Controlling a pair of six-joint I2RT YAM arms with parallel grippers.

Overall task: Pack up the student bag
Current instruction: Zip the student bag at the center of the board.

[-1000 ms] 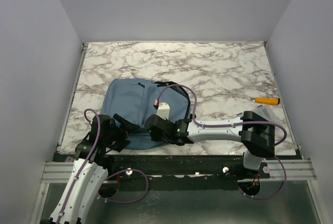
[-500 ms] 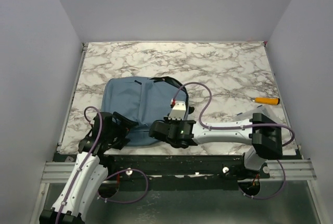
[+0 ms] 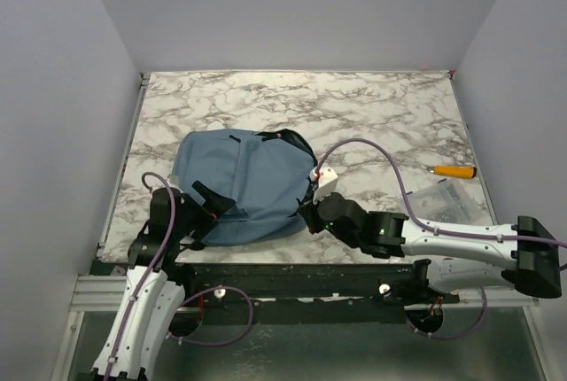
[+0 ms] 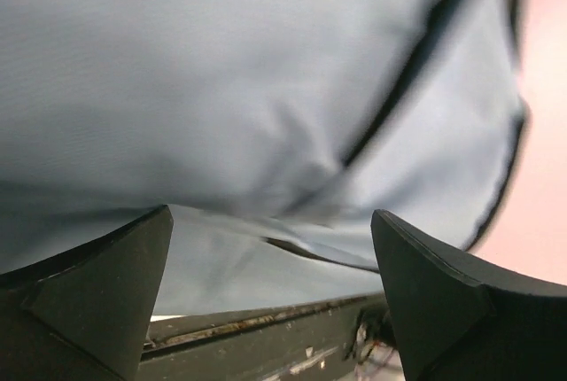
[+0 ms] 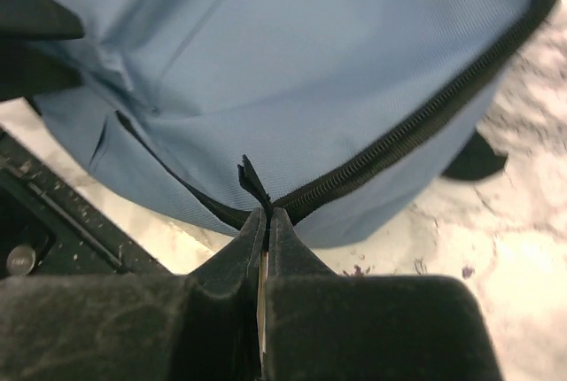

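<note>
The right gripper (image 5: 264, 226) is seen clamped on the black zipper pull (image 5: 251, 177) of the student bag (image 3: 244, 186), whose dusty-blue body is spread just beyond the closed jaws, the zipper line (image 5: 416, 120) running off ahead and to their right. The left gripper (image 4: 266, 288) is held with its jaws wide apart (nothing pinched), bag fabric filling the space ahead of and above them. The bag is laid on the marble table (image 3: 372, 115), between the two pairs of jaws.
</note>
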